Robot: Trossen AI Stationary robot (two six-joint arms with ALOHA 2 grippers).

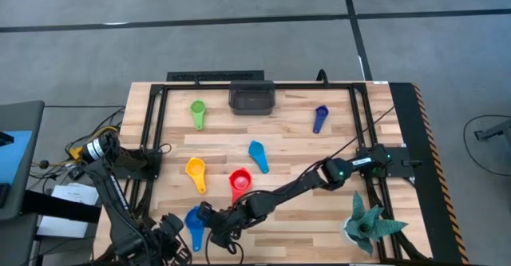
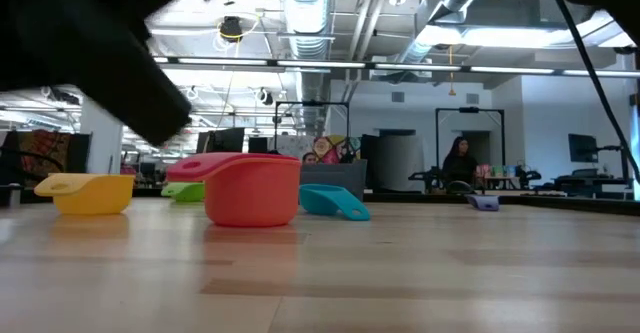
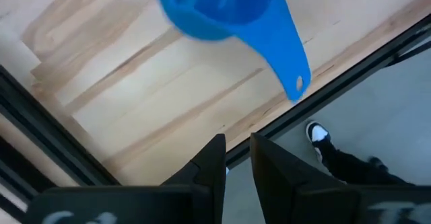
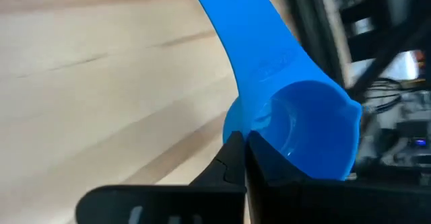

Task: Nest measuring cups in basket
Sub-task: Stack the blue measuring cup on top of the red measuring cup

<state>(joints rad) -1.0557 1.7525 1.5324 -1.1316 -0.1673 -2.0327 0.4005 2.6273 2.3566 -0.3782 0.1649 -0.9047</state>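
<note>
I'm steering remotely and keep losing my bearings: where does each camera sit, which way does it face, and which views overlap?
High view: overhead, straight down on the table; both arms show.
Low view: table height, level across to the room; a dark arm blurs the upper left, red cup nearest.
Left wrist view: past the left gripper to the royal blue cup and table edge.
Right wrist view: right gripper, fingers shut on that cup's rim.
Shared: both wrist views show the royal blue cup.

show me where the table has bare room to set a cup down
Bare wood lies between the basket and the dark blue cup, and right of the light blue cup toward the teal plant. It is crowded near the front edge, where the yellow cup, red cup and right gripper on the royal blue cup cluster.
</note>
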